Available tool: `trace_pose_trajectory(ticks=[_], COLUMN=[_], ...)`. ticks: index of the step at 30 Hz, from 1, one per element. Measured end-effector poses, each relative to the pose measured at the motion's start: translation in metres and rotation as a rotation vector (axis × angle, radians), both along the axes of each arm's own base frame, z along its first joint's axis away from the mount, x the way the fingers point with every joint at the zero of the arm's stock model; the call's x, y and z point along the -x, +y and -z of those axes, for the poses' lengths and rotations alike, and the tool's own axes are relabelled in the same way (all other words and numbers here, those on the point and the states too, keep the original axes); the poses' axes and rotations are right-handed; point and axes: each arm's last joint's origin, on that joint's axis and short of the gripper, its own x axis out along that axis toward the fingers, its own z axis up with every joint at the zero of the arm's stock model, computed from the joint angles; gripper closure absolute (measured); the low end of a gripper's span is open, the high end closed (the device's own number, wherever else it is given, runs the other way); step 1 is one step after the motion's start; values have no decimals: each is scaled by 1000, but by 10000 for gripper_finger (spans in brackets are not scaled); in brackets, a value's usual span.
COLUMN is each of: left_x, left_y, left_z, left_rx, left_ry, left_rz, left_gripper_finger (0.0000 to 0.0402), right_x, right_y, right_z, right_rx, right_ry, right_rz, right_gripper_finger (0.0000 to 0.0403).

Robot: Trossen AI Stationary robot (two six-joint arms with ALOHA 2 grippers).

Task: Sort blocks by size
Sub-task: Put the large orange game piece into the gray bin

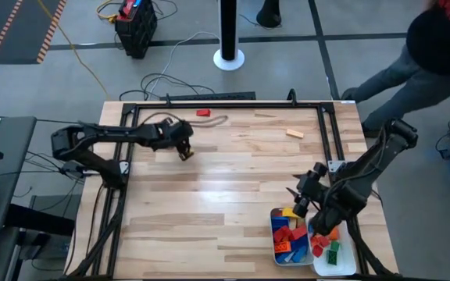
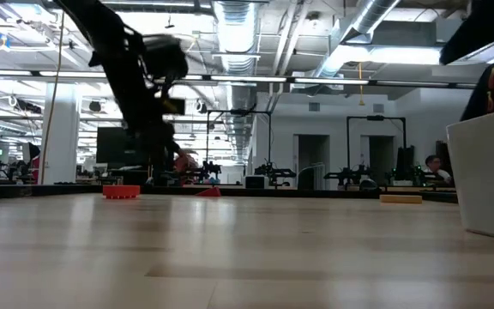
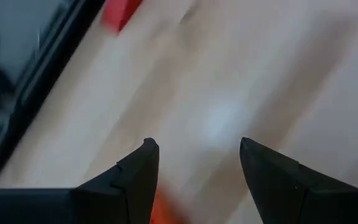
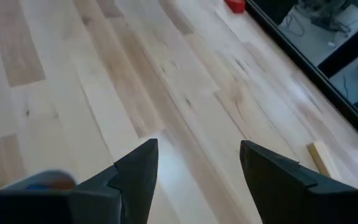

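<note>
Three blocks lie loose on the table. A red one [image 1: 202,112] [image 2: 208,190] [image 3: 120,12] and a tan one [image 1: 294,133] [image 2: 400,198] [image 4: 319,158] sit near the far edge. An orange one [image 1: 184,155] [image 2: 121,191] [image 3: 163,208] lies flat under my left gripper [image 1: 183,148] [image 3: 197,149]. That gripper hangs open at the far left, slanting down, with the orange block showing between its fingertips. My right gripper [image 1: 299,195] [image 4: 197,149] is open above the table, just beyond the two white trays [image 1: 273,234] [image 1: 351,257], which hold several coloured blocks.
A black frame [image 1: 330,133] runs along the table's edges. The nearer tray's white wall [image 2: 487,172] fills the right of the low view. A person [image 1: 436,47] stands beyond the far right corner. The middle and near left of the table are bare wood.
</note>
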Motion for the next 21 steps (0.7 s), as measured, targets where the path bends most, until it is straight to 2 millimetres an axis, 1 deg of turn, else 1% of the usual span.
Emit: trace_pose_trajectory(ticks=[4,6,8,11,15,21], left_x=[21,30,37,42,43,52], left_y=[28,37,41,44,43,37], left_z=[4,5,7,9,10,28], left_rx=[58,101,175,231,241,265], left_ry=[20,30,22,21,26,59], left_rz=[-182,-245,-265,-284,-297,-317], left_gripper_finger=[187,186,183,174,158,152], right_x=[-10,-14,-17,-18,-19,-16], right_y=[-3,-3,-4,-4,-2,5], right_z=[11,15,18,20,19,18], right_rx=[29,40,49,74,77,61], right_ry=[-6,-6,-16,-28,-50,-68], right_rz=[-17,-27,-36,-43,-53,-87], right_gripper_finger=[148,148,148,148,148,148])
